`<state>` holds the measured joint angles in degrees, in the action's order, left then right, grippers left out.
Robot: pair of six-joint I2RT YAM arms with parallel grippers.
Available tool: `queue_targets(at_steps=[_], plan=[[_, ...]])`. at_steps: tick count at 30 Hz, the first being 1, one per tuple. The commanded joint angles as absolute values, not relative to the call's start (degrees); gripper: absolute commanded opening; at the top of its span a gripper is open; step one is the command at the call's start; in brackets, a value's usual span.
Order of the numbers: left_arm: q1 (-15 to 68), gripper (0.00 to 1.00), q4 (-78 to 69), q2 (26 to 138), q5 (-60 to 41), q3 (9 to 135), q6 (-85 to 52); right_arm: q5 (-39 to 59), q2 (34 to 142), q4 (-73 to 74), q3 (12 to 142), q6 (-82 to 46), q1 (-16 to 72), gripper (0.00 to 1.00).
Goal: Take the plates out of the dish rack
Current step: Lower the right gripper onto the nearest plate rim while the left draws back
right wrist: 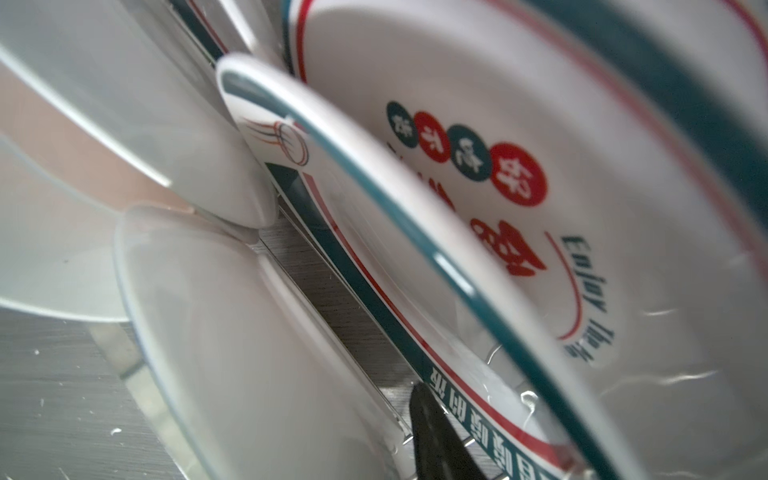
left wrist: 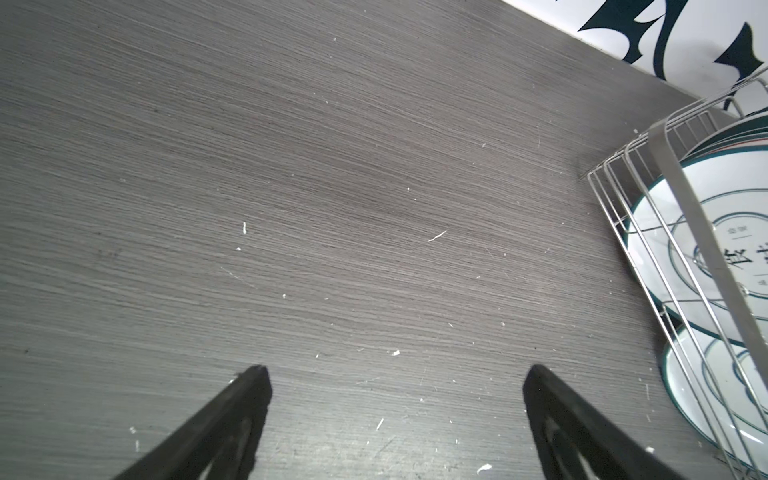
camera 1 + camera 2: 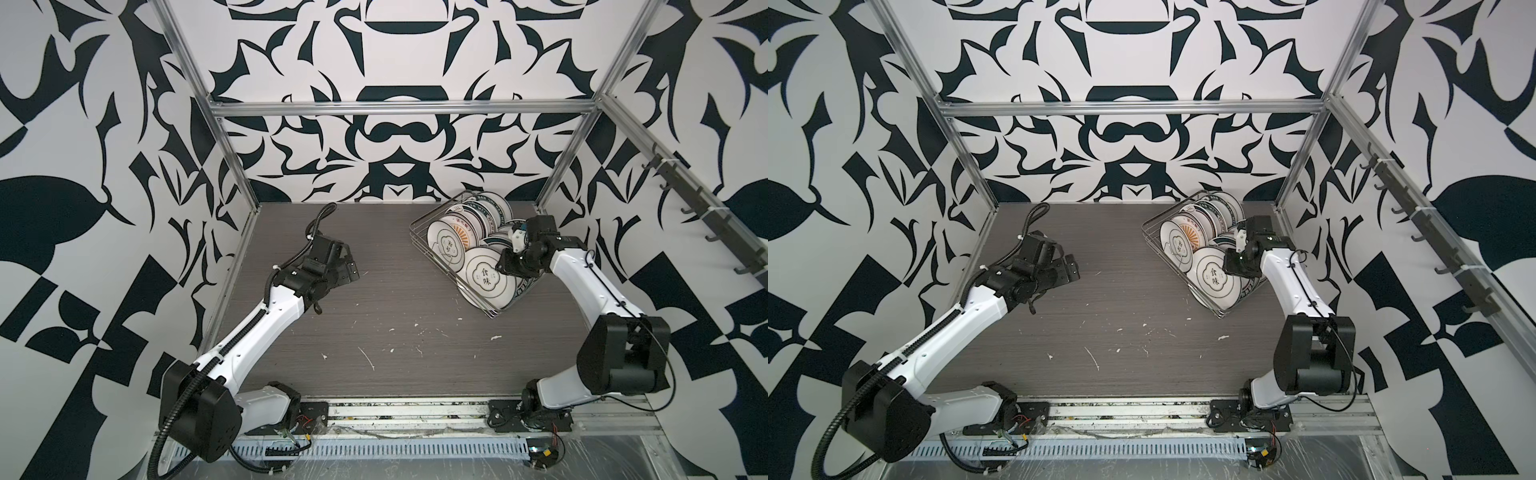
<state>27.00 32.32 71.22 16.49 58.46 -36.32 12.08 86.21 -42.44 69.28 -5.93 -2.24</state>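
Observation:
The dish rack (image 3: 417, 233) (image 3: 1149, 233), of silver wire, stands at the back right of the table, with several plates upright in it. A large plate with a cloud emblem (image 3: 486, 276) (image 3: 1212, 277) leans at its near end. My right gripper (image 3: 506, 266) (image 3: 1236, 266) reaches down among the plates there. In the right wrist view one black finger (image 1: 432, 432) shows between a white plate back (image 1: 249, 353) and a teal-and-red lettered plate (image 1: 498, 145); the other finger is hidden. My left gripper (image 3: 354, 271) (image 2: 395, 374) hangs open over bare table, holding nothing.
The dark wood-grain table (image 3: 395, 316) carries scattered white flecks. Aluminium frame posts (image 3: 561, 166) stand at the back corners. A rail of hooks (image 3: 685, 199) runs along the right wall. In the left wrist view the rack's corner (image 2: 623, 174) lies off to one side.

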Motion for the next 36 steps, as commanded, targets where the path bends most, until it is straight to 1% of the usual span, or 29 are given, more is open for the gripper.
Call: queue_targets(at_steps=[1, 6, 12, 20, 26, 36], plan=[[26.8, 0.99, 33.4, 70.7, 17.6, 57.8, -34.3, 13.1, 87.0, -42.8, 70.3, -7.0, -1.8, 0.32], [26.9, 0.99, 31.4, 69.0, 18.7, 56.7, -34.6, 15.0, 87.5, -44.8, 71.0, -6.7, -1.6, 0.22], [26.8, 0.99, 32.1, 68.9, 19.6, 57.8, -33.9, 15.6, 85.8, -44.9, 70.8, -6.6, -1.5, 0.16], [26.9, 0.99, 33.9, 71.2, 20.2, 60.0, -34.1, 14.4, 83.3, -46.6, 71.3, -6.6, -1.4, 0.00], [26.8, 0.99, 35.6, 75.1, 19.6, 62.1, -34.7, 13.0, 79.4, -46.8, 72.1, -7.6, -1.5, 0.00], [26.8, 0.99, 34.7, 75.1, 19.2, 62.2, -35.7, 10.3, 75.1, -48.3, 74.3, -8.8, -1.5, 0.00]])
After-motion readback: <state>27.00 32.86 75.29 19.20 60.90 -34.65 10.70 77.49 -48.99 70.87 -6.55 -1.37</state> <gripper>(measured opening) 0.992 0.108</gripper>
